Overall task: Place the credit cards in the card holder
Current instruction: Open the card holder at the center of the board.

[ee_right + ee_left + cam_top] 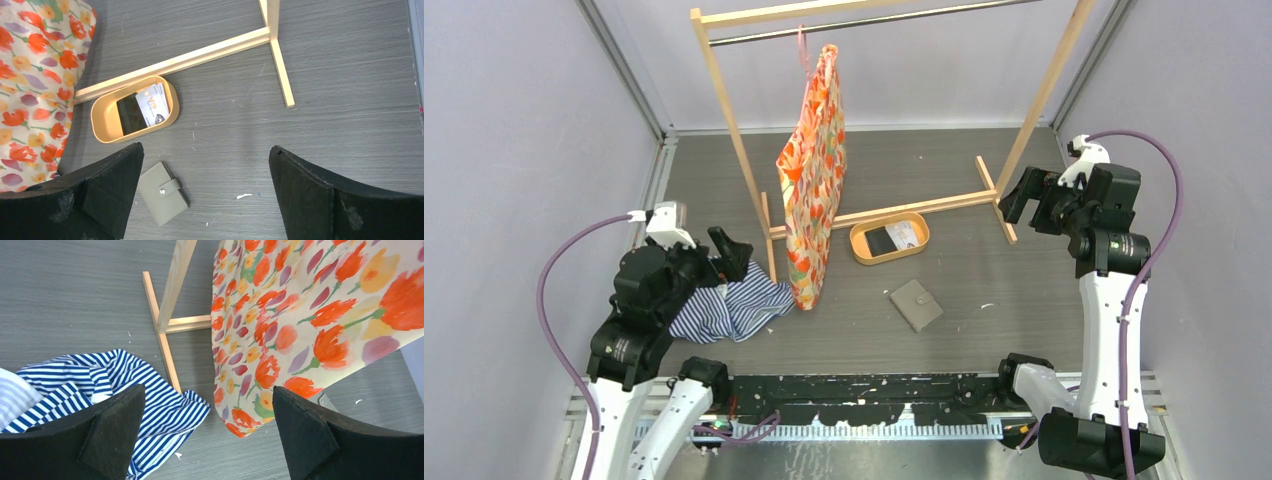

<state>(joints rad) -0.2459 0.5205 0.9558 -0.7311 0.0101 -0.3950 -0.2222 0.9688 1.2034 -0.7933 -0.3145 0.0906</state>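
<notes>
The credit cards [892,238] lie in an oval tan tray [862,249] in the middle of the table: one black [129,113], a few overlapping white ones with print [152,104]. The taupe card holder [916,304] lies shut and snapped, flat on the table in front of the tray, also seen in the right wrist view [162,193]. My right gripper [1022,200] hangs open high at the right, well away from both. My left gripper [732,252] stands open at the left over a striped cloth, holding nothing.
A wooden clothes rack [879,209] spans the back, with a floral orange bag [812,170] hanging from its rail down to the table. A blue-and-white striped cloth [729,308] lies crumpled at the left by the rack's foot [162,337].
</notes>
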